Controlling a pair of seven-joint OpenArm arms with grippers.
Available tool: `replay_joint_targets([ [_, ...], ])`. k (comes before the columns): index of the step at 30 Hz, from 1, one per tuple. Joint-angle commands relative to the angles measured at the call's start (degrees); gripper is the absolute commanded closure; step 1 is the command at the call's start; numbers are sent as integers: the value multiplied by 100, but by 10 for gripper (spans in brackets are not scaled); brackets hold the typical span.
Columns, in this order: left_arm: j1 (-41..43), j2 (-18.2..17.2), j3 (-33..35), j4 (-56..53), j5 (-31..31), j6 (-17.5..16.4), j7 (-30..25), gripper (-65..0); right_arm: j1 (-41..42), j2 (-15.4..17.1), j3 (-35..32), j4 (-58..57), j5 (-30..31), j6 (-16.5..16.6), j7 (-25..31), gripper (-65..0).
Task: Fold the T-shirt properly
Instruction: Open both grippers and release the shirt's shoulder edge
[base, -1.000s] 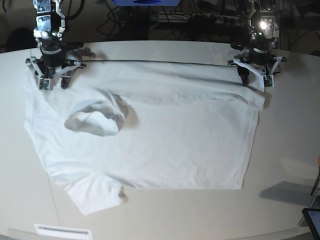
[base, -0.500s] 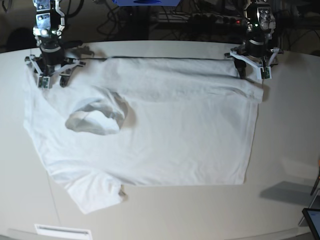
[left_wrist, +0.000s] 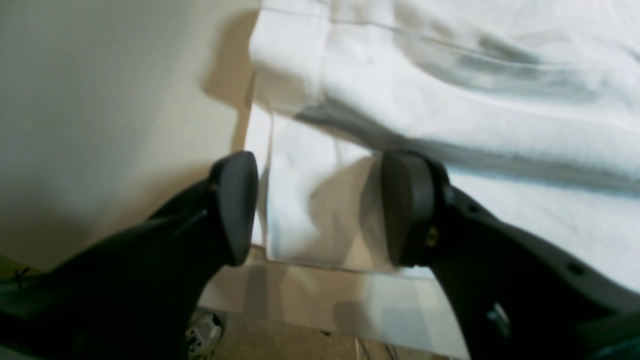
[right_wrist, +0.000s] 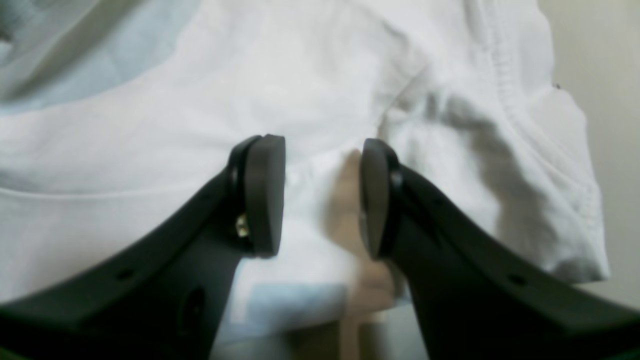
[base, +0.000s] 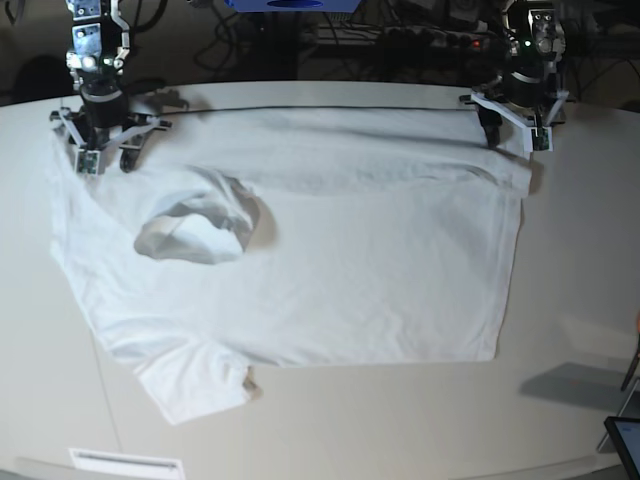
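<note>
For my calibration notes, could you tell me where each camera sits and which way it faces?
Base: high, across the table from both arms, looking down at the whole T-shirt.
Left wrist: behind the open left gripper, facing the shirt's hem corner at the table edge.
Right wrist: behind the open right gripper, over a sleeve.
All three show the shirt.

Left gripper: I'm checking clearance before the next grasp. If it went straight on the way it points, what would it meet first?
Most likely the T-shirt: its corner lies right ahead of the left gripper, between the open jaws. How far off it is stays unclear.
</note>
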Motion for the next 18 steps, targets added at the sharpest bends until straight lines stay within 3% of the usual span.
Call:
replay_joint_targets([
  [1,10,-68,-53,15,216,124,262,-380,-119,31,35,-13,-19,-57,-406,-238],
  [15,36,-138,-53,15,216,124,262,-380,-515,22,44,426,-19,-83,-397,-238],
  [18,54,-138,-53,15,198,124,262,-380,-550,22,17,523,-19,-356,-397,-238],
])
